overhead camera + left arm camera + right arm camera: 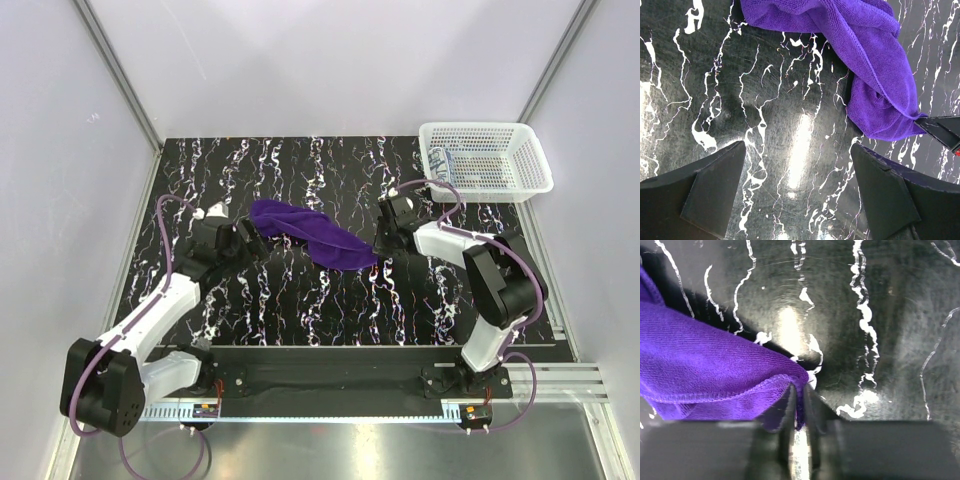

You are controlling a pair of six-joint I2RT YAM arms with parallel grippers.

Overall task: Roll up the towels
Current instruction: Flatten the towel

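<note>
**Purple towel held at one end, free at the other**

The purple towel (310, 237) lies mid-table as a rumpled, unrolled strip. Its long axis slants from far-left to near-right. The near-right end is caught by the right gripper (800, 405), whose fingers are pressed together on the hemmed corner, and the rest of the cloth fans away from them.

The far-left end is free. The left gripper (797, 150) sits just beside that end with its jaws spread wide and nothing in them. In the left wrist view only bare table (300, 310) shows between the fingers, and the cloth lies beyond the fingertips and off to one side. The towel therefore runs between the two grippers, with one end held and the other loose.

The next move probably turns on this arrangement. The left arm is much the nearer to the loose end, and it would need to shift towards the cloth before closing. With both ends held, the strip could be drawn out along its own slant and laid flat for rolling. As it stands, the folds look too bunched to roll cleanly.

The patterned towel (445, 160) appears to lie in the left end of the basket (485, 126) at the far-right corner. It is well apart from both grippers, and the right arm is the closer to it.
</note>
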